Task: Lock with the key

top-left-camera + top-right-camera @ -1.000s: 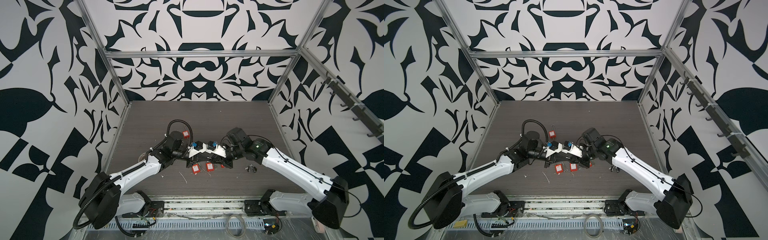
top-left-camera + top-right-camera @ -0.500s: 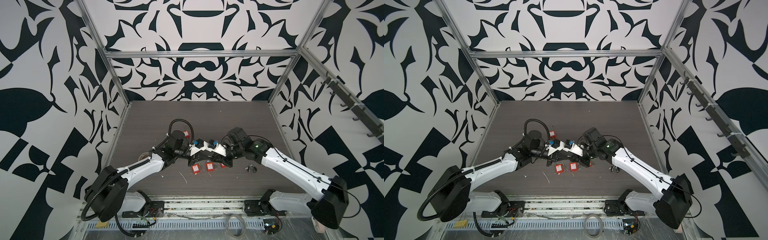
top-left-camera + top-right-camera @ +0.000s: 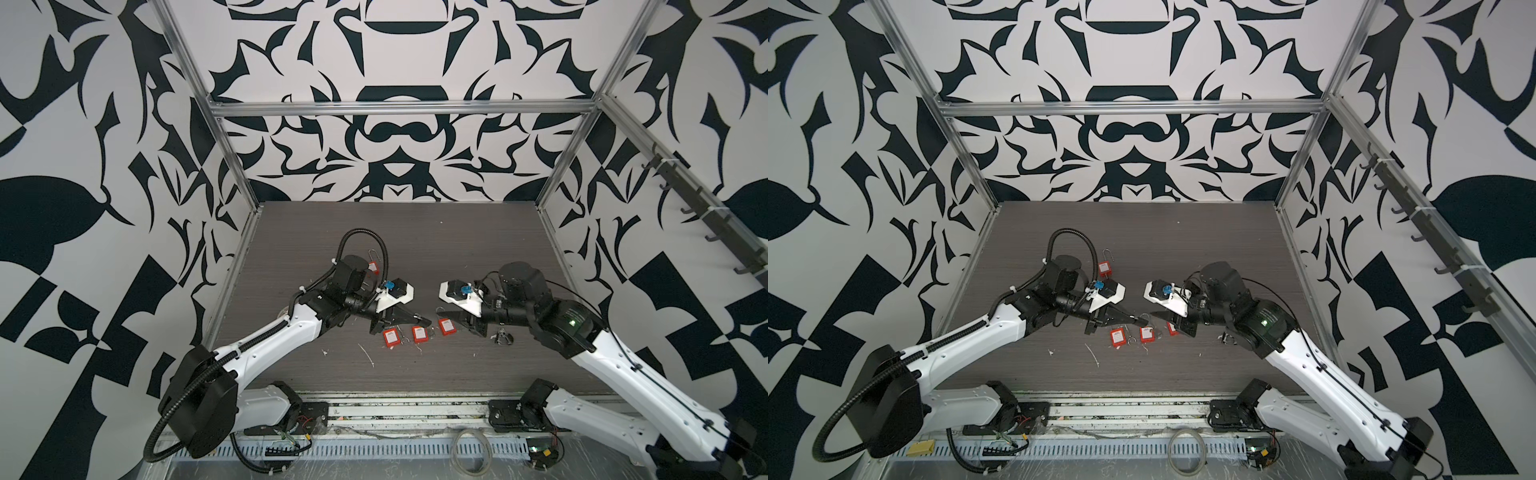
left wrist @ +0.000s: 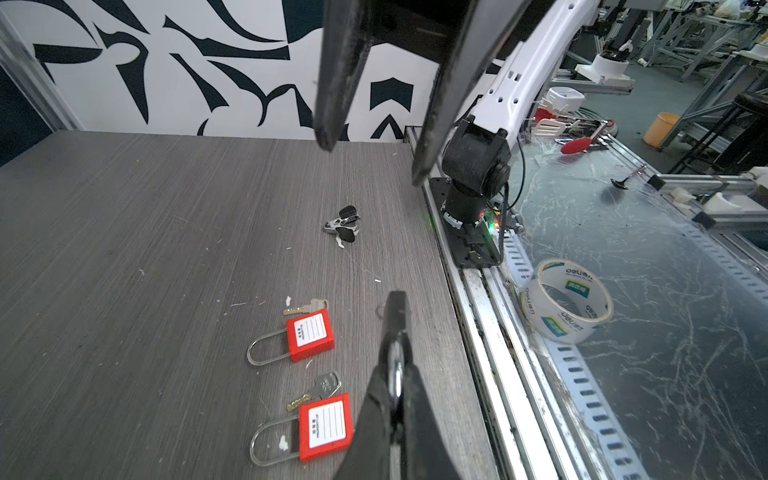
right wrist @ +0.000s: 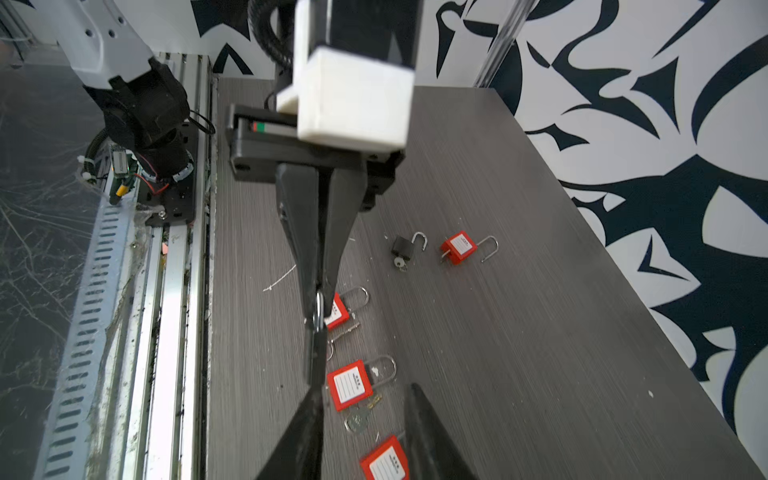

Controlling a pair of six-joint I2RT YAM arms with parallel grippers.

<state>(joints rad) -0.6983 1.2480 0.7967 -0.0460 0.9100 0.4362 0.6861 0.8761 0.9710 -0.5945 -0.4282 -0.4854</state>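
Observation:
My left gripper (image 3: 424,321) (image 4: 394,332) is shut on a black padlock, its silver shackle seen edge-on between the pads and again at the tips in the right wrist view, padlock (image 5: 319,309). My right gripper (image 3: 446,318) (image 5: 365,419) stands open a short way to the right, holding nothing. Its fingers (image 4: 332,104) face the left tips. Below them three red padlocks lie in a row on the table: padlock (image 3: 390,337), padlock (image 3: 419,333), padlock (image 3: 446,326). Loose keys (image 4: 305,307) (image 5: 357,419) lie beside them.
A fourth red padlock (image 3: 374,266) (image 5: 459,247) and a black padlock (image 5: 403,247) with a raised shackle lie behind the left arm. A small black-and-silver metal object (image 3: 503,338) (image 4: 343,226) sits under the right arm. A tape roll (image 4: 565,303) lies beyond the table's front rail.
The two grippers were tip to tip over the padlocks. The right gripper has opened and drawn back to the right, while the left gripper stays shut on the black padlock.

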